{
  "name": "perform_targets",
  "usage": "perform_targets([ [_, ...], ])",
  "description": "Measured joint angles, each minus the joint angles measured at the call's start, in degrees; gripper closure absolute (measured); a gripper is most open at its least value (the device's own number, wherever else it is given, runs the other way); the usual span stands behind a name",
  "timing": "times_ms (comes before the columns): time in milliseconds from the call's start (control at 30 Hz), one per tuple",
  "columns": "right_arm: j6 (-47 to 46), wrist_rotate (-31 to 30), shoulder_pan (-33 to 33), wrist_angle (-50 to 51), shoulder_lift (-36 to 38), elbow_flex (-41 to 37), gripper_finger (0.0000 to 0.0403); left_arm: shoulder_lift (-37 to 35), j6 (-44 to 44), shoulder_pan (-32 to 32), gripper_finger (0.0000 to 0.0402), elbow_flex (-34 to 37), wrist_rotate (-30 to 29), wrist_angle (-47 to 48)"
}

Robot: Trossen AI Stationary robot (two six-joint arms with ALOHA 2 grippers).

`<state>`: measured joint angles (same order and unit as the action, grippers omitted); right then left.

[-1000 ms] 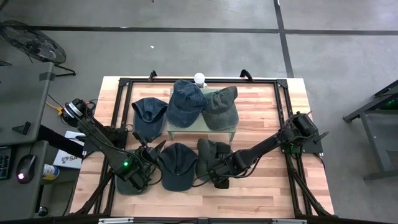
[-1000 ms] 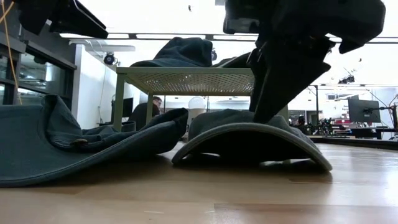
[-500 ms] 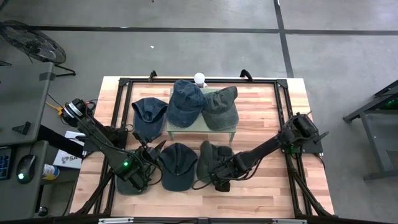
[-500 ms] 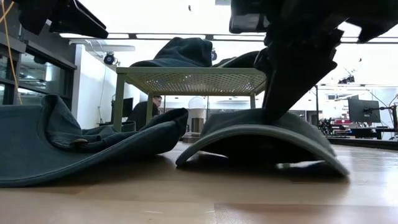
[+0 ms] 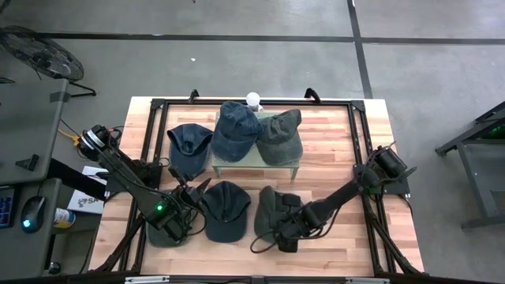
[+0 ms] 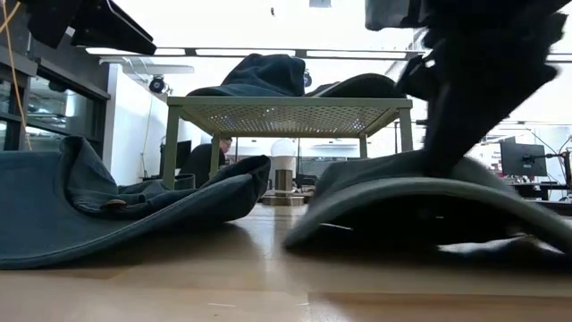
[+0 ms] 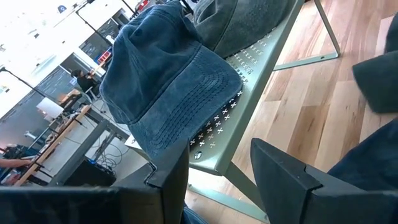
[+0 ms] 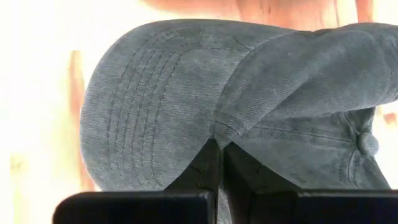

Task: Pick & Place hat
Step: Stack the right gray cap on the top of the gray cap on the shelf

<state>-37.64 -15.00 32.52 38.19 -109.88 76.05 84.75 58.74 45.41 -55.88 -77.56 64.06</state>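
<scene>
From above, a wooden table (image 5: 331, 244) carries five caps and a small green rack (image 5: 256, 160); two caps sit on the rack, a navy cap (image 5: 189, 146) lies beside it, a blue cap (image 5: 225, 207) lies in front; the right gripper (image 5: 286, 233) is pinched shut on the grey hat (image 5: 272, 209) at the front, gripping bunched crown fabric, likely so the soft cloth cannot slip; the left gripper (image 5: 183, 211) is held raised at the front left by the blue cap, apparently waiting. From table level, the grey hat's brim (image 6: 420, 192) arches just over the wood, one edge lifted, with the dark right arm pressing in from above; the rack stands behind, caps on top. From the left wrist, that arm's fingers (image 7: 292, 180) stand partly apart with nothing between them, facing the rack. From the right wrist, the two fingers (image 8: 214, 165) meet tightly on a fold of the grey hat where crown joins brim.
</scene>
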Motion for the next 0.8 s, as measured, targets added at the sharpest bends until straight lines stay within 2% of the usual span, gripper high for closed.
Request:
perform_targets([
  [800,-11.9,-1.6,10.3,20.8,15.2,-0.1,0.0402,0.0,-0.2,0.0,0.0234,0.0,0.0,-1.3],
])
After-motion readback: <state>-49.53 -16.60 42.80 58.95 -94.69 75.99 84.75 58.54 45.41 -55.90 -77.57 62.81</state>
